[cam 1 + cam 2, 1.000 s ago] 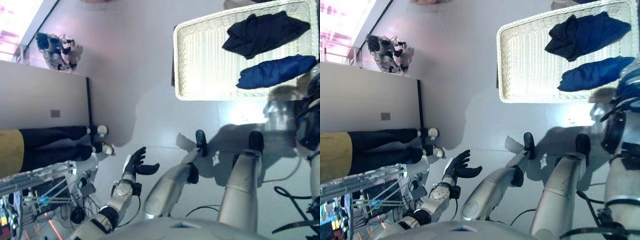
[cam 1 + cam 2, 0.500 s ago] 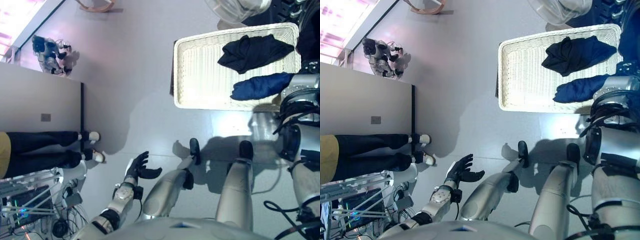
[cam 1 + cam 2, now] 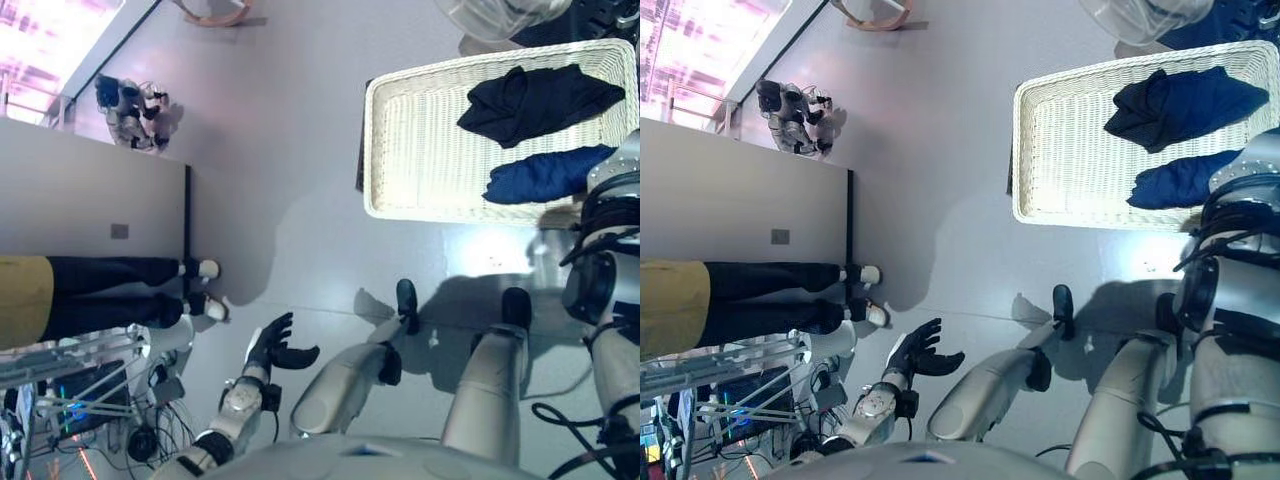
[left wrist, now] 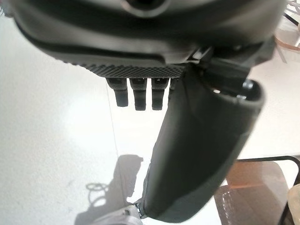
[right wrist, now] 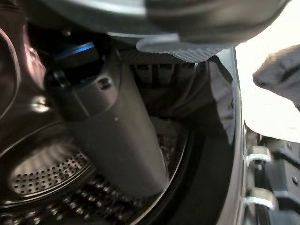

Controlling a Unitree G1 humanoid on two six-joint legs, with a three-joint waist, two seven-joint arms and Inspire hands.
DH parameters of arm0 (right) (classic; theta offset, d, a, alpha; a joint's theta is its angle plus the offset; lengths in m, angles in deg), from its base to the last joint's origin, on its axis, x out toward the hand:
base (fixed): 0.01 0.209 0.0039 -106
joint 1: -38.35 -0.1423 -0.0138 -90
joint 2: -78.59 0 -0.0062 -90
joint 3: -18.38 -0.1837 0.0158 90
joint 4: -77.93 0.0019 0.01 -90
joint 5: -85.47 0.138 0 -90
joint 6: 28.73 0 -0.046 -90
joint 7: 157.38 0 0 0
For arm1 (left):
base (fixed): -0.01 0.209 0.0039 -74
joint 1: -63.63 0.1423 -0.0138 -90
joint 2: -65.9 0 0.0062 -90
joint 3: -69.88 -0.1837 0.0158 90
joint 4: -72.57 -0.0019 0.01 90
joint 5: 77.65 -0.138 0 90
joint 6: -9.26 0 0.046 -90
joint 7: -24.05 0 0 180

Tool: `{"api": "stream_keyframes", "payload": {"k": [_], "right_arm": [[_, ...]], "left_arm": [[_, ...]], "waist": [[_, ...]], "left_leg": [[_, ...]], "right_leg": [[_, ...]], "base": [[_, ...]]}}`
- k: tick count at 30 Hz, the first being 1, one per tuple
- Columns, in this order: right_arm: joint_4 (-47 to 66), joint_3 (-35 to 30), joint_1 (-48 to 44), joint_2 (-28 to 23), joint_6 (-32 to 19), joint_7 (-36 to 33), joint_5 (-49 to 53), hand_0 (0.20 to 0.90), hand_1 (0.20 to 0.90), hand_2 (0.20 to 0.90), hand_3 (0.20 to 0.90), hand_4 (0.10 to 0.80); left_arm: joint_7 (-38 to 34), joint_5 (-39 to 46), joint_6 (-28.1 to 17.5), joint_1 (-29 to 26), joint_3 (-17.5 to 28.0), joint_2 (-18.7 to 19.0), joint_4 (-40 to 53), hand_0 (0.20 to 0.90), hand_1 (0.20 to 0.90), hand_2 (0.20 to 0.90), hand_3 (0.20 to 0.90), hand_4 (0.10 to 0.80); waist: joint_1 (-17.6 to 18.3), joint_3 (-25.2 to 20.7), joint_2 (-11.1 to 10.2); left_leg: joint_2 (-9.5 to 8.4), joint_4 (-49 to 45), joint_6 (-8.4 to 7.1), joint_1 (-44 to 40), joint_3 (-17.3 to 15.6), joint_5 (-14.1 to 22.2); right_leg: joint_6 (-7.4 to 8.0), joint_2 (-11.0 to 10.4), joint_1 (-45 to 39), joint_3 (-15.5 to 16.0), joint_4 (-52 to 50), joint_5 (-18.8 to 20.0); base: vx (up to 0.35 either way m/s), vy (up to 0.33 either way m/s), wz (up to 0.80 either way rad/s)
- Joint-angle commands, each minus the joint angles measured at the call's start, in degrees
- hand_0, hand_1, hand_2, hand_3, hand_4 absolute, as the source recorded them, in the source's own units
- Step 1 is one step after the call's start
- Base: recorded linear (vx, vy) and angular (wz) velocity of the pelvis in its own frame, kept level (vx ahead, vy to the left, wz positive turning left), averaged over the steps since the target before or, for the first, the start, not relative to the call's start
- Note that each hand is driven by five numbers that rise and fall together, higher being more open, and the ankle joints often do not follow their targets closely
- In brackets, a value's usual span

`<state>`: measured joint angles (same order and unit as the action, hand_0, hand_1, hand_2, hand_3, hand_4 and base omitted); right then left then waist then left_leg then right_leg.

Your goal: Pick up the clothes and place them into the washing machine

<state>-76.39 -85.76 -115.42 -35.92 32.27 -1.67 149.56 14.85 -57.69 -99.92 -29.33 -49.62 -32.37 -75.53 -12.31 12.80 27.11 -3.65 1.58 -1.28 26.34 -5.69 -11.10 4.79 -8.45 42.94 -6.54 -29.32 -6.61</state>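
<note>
A white wicker basket (image 3: 385, 150) on the floor holds a black garment (image 3: 540, 100) and a folded blue garment (image 3: 545, 175). My right arm (image 3: 605, 210) runs up the right edge past the basket. Its hand (image 5: 112, 126) is inside the washing machine's perforated drum (image 5: 42, 178), thumb and fingers straight. A dark cloth (image 5: 208, 93) lies in the drum just past the fingertips, and I cannot tell if they touch it. Dark blue cloth (image 3: 1220, 25) shows by the machine's glass door (image 3: 500, 15). My left hand (image 3: 272, 345) hangs open and empty at the lower left.
A person's legs (image 3: 110, 290) stand at the left beside a grey partition (image 3: 90, 200). A small robot (image 3: 130, 100) stands on the floor behind it. A stand with cables (image 3: 70, 400) fills the lower left corner. Bare grey floor (image 3: 290, 150) lies between partition and basket.
The whole picture has shifted, so the camera has moved. My right arm has risen along the right edge toward the machine. The left hand and both garments in the basket keep their places.
</note>
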Motion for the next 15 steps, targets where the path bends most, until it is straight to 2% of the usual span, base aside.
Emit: {"api": "stream_keyframes", "payload": {"k": [1,4,7,13,14,15], "right_arm": [[2.20,5.17,-0.92,-1.13,-0.34,3.44,-3.27,0.900,0.900,0.900,0.900,0.800],[-0.84,4.24,-0.07,-0.33,0.61,4.94,-1.69,0.900,0.900,0.900,0.900,0.800],[0.01,1.61,0.10,-0.26,-0.62,6.40,2.67,0.900,0.900,0.900,0.900,0.800],[2.87,-0.97,-3.87,-6.15,-4.17,7.21,9.30,0.900,0.900,0.900,0.900,0.800],[4.36,-0.44,-5.31,-9.87,-5.33,6.25,8.69,0.900,0.900,0.900,0.900,0.800],[4.33,-0.24,-5.57,-10.07,-5.30,5.91,8.47,0.900,0.900,0.900,0.900,0.800]], "left_arm": [[-1.63,-1.15,-1.77,-0.23,0.78,2.99,-2.95,0.900,0.900,0.900,0.900,0.800],[-1.51,-1.74,-2.01,0.30,0.84,2.81,-2.87,0.900,0.900,0.900,0.900,0.800],[-1.15,-2.01,-1.78,0.51,0.95,2.77,-3.25,0.900,0.900,0.900,0.900,0.800],[-1.41,-1.73,-2.27,0.15,0.84,4.06,-3.32,0.900,0.900,0.900,0.900,0.800],[-1.32,-0.93,-2.81,0.57,1.50,4.63,-2.94,0.900,0.900,0.900,0.900,0.800],[-1.28,-0.86,-2.82,0.52,1.39,4.55,-2.90,0.900,0.900,0.900,0.900,0.800]], "waist": [[-1.01,-2.89,2.46],[-1.63,-2.82,2.68],[-2.24,-2.82,2.68],[-3.11,-3.49,2.68],[-3.49,-4.44,2.68],[-3.69,-4.64,2.68]], "left_leg": [[-5.73,-1.55,0.28,1.66,0.00,3.55],[-6.02,-2.09,0.20,1.93,-0.15,3.62],[-6.37,-2.36,-0.02,2.32,-0.16,3.60],[-7.73,-3.22,-1.10,3.98,-0.07,2.72],[-7.87,-2.83,-1.39,4.07,-0.01,2.50],[-7.94,-2.75,-1.40,4.23,-0.04,2.45]], "right_leg": [[-2.17,1.79,-6.40,1.35,12.05,4.73],[-2.26,1.40,-6.04,1.10,11.22,4.25],[-2.47,1.06,-5.10,1.02,10.12,3.30],[-3.18,0.54,-2.48,-0.60,6.14,1.66],[-3.23,0.37,-2.33,-0.78,6.09,0.92],[-3.24,0.32,-2.04,-0.85,5.92,0.79]], "base": [[0.037,0.001,-0.10],[0.041,-0.023,-0.03],[0.024,-0.037,0.06],[0.026,-0.043,0.14],[0.042,-0.052,0.21],[0.062,-0.047,0.25]]}}
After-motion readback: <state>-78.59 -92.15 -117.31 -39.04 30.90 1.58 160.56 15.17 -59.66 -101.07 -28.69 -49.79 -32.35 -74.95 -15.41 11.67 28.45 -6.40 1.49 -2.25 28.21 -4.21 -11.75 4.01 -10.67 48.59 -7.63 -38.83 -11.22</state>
